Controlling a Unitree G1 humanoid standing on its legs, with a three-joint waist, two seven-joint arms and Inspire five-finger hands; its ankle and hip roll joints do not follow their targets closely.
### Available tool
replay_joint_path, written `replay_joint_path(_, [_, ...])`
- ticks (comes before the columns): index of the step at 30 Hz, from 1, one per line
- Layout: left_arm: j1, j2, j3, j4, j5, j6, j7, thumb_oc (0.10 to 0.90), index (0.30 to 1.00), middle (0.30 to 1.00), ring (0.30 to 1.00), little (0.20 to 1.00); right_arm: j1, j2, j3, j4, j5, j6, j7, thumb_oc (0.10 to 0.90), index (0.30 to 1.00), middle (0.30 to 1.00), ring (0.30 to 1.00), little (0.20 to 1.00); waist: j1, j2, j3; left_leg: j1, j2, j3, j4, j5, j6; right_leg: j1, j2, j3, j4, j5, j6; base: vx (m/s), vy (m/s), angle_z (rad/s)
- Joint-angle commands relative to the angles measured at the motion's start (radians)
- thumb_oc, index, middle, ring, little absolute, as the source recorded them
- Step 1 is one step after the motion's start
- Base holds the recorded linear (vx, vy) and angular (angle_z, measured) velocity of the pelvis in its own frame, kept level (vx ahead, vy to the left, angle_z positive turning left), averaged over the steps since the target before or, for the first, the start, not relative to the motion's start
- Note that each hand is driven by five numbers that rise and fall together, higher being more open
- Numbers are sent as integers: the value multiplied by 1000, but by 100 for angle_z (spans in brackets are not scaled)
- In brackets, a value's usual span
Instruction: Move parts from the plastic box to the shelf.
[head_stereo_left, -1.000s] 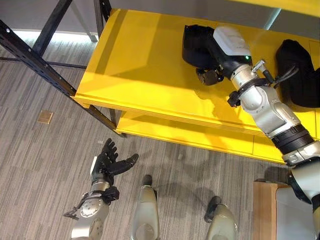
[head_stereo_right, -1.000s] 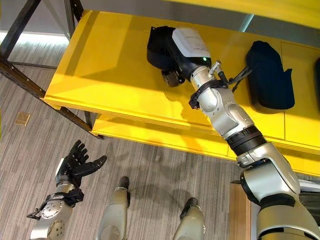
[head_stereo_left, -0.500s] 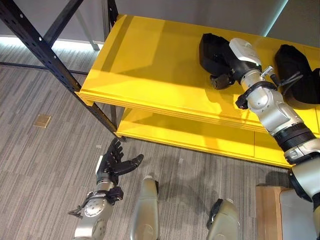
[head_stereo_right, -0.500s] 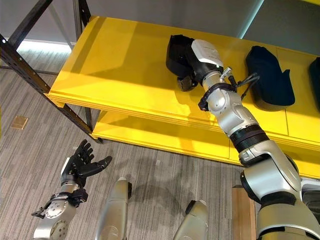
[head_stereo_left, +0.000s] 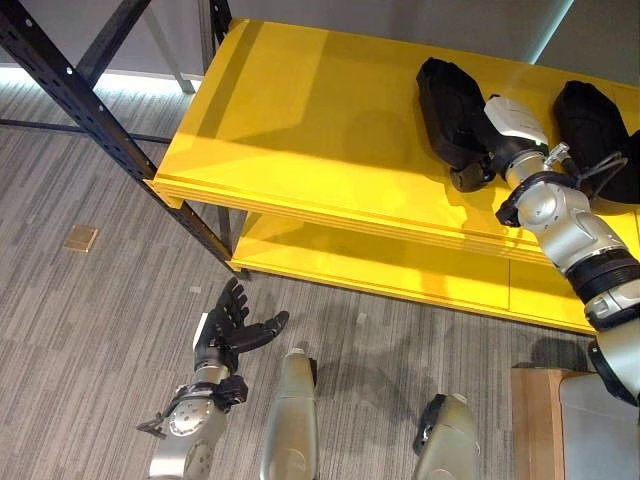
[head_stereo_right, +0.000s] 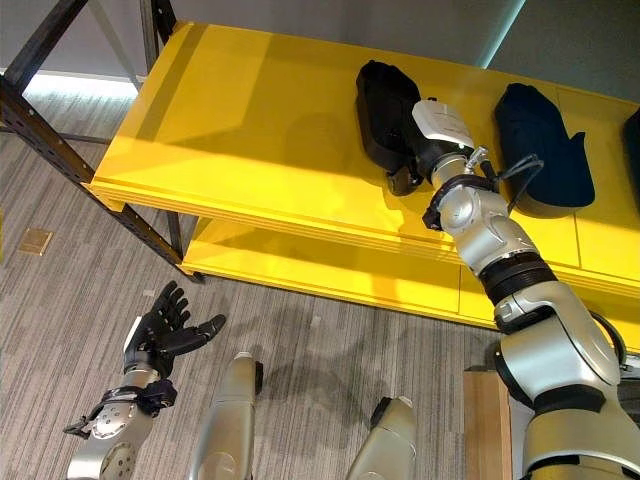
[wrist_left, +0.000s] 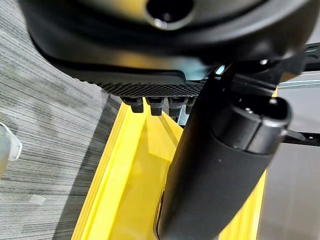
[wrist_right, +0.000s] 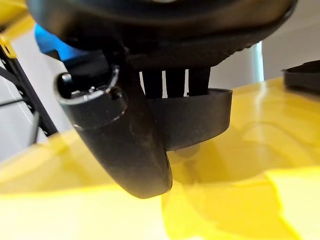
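Note:
On the top yellow shelf (head_stereo_left: 320, 130) lies a long black part (head_stereo_left: 450, 100). My right hand (head_stereo_left: 470, 178) grips the part's near end. In the right wrist view my thumb (wrist_right: 125, 145) stands in front of the part's rim (wrist_right: 200, 120) and my fingers (wrist_right: 172, 82) reach over it. A second black part (head_stereo_left: 590, 120) rests on the shelf just to the right. My left hand (head_stereo_left: 225, 330) hangs low over the floor, open with fingers spread and holding nothing. Its thumb (wrist_left: 220, 165) shows straight in the left wrist view.
A lower yellow shelf (head_stereo_left: 380, 265) sits under the top one. The rack's black steel post (head_stereo_left: 110, 130) slants down on the left. A wooden box edge (head_stereo_left: 530, 420) stands at the lower right, and a small brass plate (head_stereo_left: 80, 238) lies in the grey floor.
The camera has shifted. My right hand has carried the black part to the right along the shelf, closer to the second part, and the part now lies lengthwise. The left hand stays put.

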Motion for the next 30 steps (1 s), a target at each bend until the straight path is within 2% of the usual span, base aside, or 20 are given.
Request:
replay_joint_path(1, [-37,50,22,-74,-25,-109,-14,900,1000,1000,1000,1000,-159,-45,3,32,-16,-24,-36,400,300,300,300,300,21,-9,-55,109,88,-54,12,-119,3,-16,10,38,-21,31,-22,0,0,0])
replay_joint_path(30, [-56,60,19,-85,-39,-117,5,900,1000,1000,1000,1000,-227,110,57,93,-43,-7,-19,400,300,300,300,300,47,-16,-48,93,77,-68,-11,-103,6,-7,8,17,-42,50,-24,2,0,1])
